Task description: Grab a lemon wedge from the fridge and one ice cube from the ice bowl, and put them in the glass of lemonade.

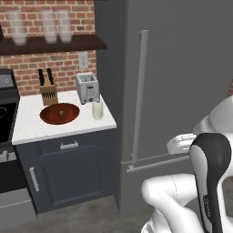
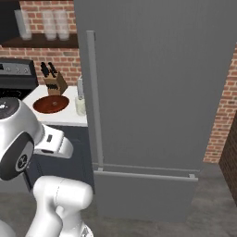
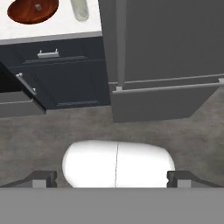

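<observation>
The fridge (image 1: 182,68) stands shut, its long bar handle (image 1: 140,95) on the left edge of the door. The lemon wedge is hidden behind that door. On the white counter (image 1: 32,127) left of the fridge lies the ice bowl (image 1: 59,113), and the glass of lemonade (image 1: 97,109) stands to its right. In the hand view the ice bowl (image 3: 33,9) holds a small grey ice cube (image 3: 38,6), with the glass of lemonade (image 3: 80,9) beside it. My gripper (image 3: 113,179) is open and empty, low in front of the fridge (image 3: 166,43), pointing down at the floor.
A toaster (image 1: 87,87) and a knife block (image 1: 48,91) stand at the back of the counter. Frosted jars (image 1: 50,25) sit on a shelf above. A stove (image 1: 5,113) borders the counter on the left. Dark cabinet fronts (image 3: 65,74) lie below the counter.
</observation>
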Tool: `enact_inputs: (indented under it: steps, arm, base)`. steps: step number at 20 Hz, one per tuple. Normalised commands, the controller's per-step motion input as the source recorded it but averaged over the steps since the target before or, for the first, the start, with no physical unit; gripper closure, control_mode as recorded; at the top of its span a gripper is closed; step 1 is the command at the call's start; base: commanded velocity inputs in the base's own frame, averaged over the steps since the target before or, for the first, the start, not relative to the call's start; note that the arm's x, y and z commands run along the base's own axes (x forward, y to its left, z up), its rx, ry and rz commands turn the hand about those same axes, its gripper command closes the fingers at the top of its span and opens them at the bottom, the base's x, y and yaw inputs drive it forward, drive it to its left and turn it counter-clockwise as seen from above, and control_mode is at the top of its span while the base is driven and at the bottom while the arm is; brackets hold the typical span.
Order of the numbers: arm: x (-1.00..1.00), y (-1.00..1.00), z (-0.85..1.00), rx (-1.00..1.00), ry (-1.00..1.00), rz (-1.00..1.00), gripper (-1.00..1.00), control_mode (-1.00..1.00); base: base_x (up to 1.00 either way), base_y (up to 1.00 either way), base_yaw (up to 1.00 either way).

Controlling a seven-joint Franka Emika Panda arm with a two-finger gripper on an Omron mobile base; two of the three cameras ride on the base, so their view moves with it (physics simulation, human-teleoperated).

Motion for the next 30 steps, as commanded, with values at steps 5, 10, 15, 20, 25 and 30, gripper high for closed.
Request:
enact_inputs:
  steps: [5, 10, 15, 20, 25, 30]
  arm:
    - [0.14, 0.00, -0.01, 0.00, -0.01, 0.00, -1.00, -1.00]
    - [0.45, -0.06, 0.00, 0.00, -0.09, 0.00, -1.00, -1.00]
    - [0.48, -0.04, 0.13, 0.00, -0.17, 0.00, -1.00, -1.00]
    - [0.22, 0.00, 0.18, 0.00, -0.17, 0.00, -1.00, -1.00]
    - [0.39, 0.00, 0.21, 0.00, -0.17, 0.00, -1.00, -1.00]
    - [0.53, 0.00, 0.34, 0.00, -0.04, -0.01, -1.00, -1.00]
  base:
    - [0.02, 0.00, 0.00]
    - [0.00, 0.00, 0.00]
    - [0.00, 0.00, 0.00]
    - [0.00, 0.00, 0.00]
    - [0.00, 0.00, 0.00]
    - [0.00, 0.00, 0.00]
